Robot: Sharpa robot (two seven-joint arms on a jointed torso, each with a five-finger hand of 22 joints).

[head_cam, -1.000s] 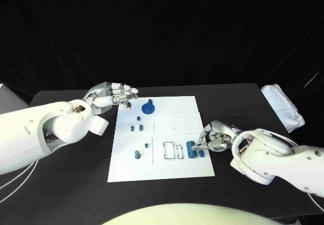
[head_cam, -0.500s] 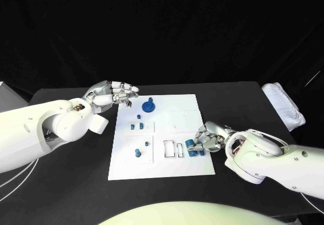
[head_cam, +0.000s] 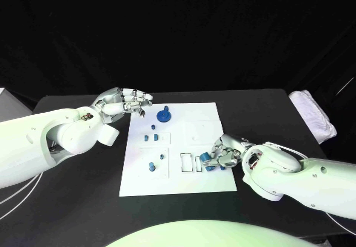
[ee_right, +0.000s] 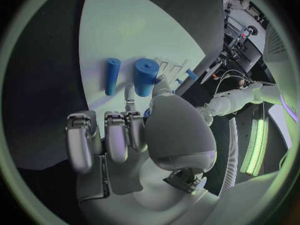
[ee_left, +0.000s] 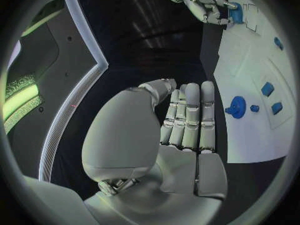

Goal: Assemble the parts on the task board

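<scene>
Right hand (head_cam: 223,154) over task board (head_cam: 200,123) near-right edge, fingers touching thick blue cylinder (ee_right: 146,76); grip unclear. Thinner blue peg (ee_right: 112,76) beside. Left hand (head_cam: 122,104) curled, empty, off board's far-left corner.

Lab: black table (head_cam: 267,110), black backdrop, white task board (head_cam: 200,116)

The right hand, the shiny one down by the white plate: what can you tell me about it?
The right hand is silver and metallic-looking, on a bulky white arm. It sits at the task board's right edge, its fingers curled inward. In the head view its fingertips are among small blue parts beside the rectangular slots. The wrist view shows a thick blue cylinder right at its fingertip and a thinner one lying free beside it. Whether it truly grips a part cannot be told.
</scene>
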